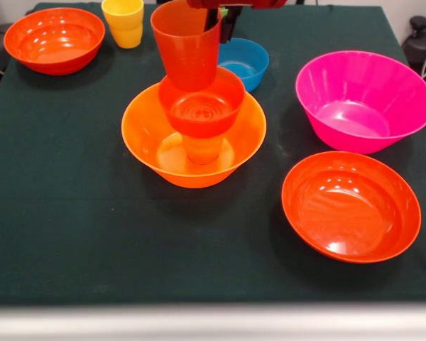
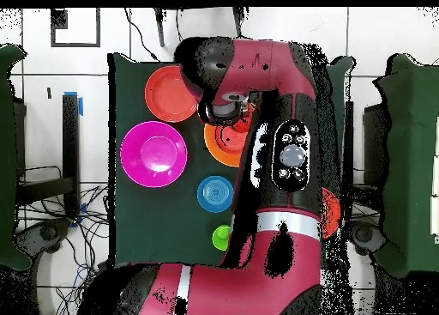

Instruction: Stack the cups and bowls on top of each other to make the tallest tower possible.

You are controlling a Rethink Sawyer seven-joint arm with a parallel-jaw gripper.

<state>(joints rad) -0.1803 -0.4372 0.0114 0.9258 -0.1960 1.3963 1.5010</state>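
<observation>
Here, the arm (image 2: 274, 157) is filling the middle of the overhead view, hiding much of the table (image 1: 71, 234). In the front view the claw (image 1: 224, 18) is showing at the top centre, gripping the rim of a red-orange cup (image 1: 187, 46), its fingers clamped on the wall. That cup is hanging just above the tower (image 1: 199, 135) in the centre of the frame: a big orange bowl (image 1: 145, 142) is holding an upright orange cup (image 1: 202, 149), and a small red bowl (image 1: 201, 106) is sitting on that. The held cup's base is meeting the small bowl's far rim; whether they touch, I cannot tell. The pink bowl (image 1: 362, 99) is sitting at the right, a red bowl (image 1: 350, 206) at the lower right, another red bowl (image 1: 55, 39) at the upper left. The blue bowl (image 1: 247, 62) is lying just behind the tower, beside the claw. Yellow cups (image 1: 123, 21), nested, are standing at the top left. A green cup (image 2: 222, 237) is showing clearly only from overhead.
</observation>
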